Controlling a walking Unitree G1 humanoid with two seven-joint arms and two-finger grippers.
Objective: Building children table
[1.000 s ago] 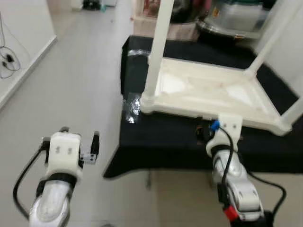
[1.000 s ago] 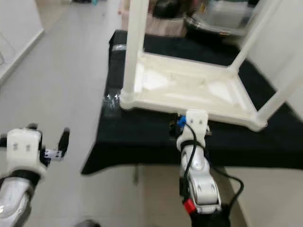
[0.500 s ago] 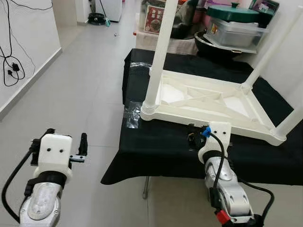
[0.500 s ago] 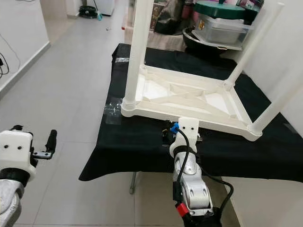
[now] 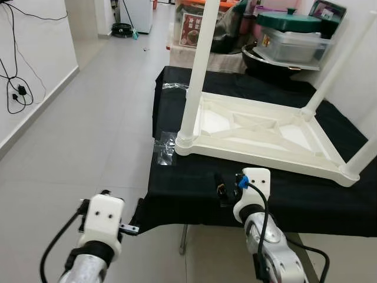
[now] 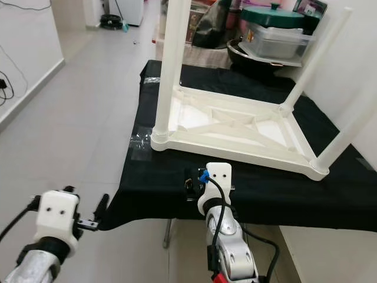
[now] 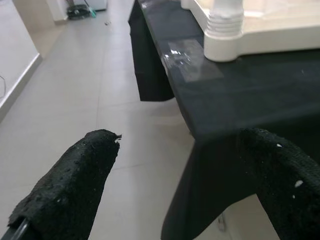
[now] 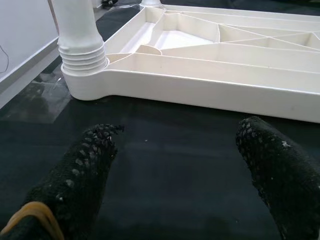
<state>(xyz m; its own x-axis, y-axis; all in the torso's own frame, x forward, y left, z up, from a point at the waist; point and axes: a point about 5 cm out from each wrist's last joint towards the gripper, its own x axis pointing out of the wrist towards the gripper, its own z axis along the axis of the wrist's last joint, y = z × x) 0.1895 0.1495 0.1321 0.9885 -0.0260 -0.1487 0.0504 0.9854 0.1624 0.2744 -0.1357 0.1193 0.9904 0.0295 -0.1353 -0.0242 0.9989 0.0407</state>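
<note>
Two silver arms reach forward over a grey tiled floor [image 5: 88, 124] toward a black-draped work surface [image 5: 194, 183]. At the left, the left gripper [image 7: 175, 185] hangs above the tiles just off the near corner of the black cloth, its two black fingers spread apart with nothing between them. Near that corner, a patch of clear tape [image 5: 164, 150] shines on the cloth, just beside the foot of a white leg. At the centre, the right gripper [image 8: 180, 170] hovers over the front part of the cloth, its fingers also spread wide and holding nothing, close to the front rail of the children's table. That white plastic table [image 5: 259, 132] lies upside down on the cloth, ribbed underside up, its screwed-in legs [image 5: 197, 65] rising upright at the corners. Beyond it, toward the right, lidded pots and containers [image 5: 288, 35] crowd the background.
</note>
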